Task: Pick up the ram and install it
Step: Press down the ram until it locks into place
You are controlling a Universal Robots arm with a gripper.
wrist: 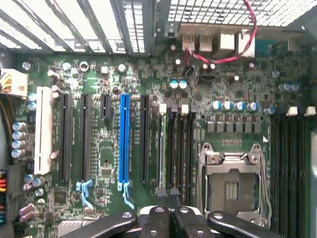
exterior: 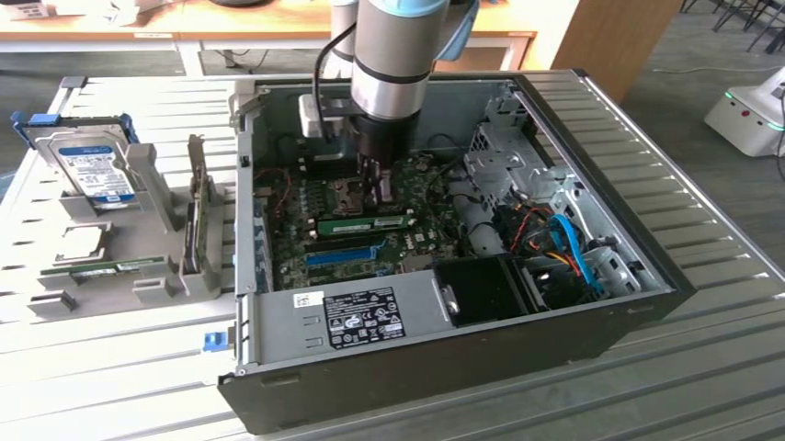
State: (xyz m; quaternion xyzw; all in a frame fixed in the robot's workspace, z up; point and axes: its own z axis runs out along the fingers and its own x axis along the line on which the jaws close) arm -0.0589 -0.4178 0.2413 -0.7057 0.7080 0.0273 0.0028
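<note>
The ram [exterior: 366, 223] is a narrow green stick with a white label. It stands on edge in a motherboard slot inside the open computer case [exterior: 405, 331], just behind the bright-blue slot strip [exterior: 341, 255]. In the wrist view the ram [wrist: 161, 148] shows edge-on as a thin line in the first of several black memory slots. My gripper [exterior: 378, 191] reaches down into the case over the middle of the stick. Its fingertips [wrist: 168, 193] are pressed together, with nothing visible between them, right above that part.
The empty CPU socket [wrist: 233, 181] lies beside the memory slots. Cables [exterior: 571, 248] and a black fan shroud [exterior: 491, 289] fill the case's right side. On the exterior view's left, a grey fixture [exterior: 160, 285] holds a hard drive [exterior: 98, 170], an upright card [exterior: 194, 211] and another green stick [exterior: 117, 268].
</note>
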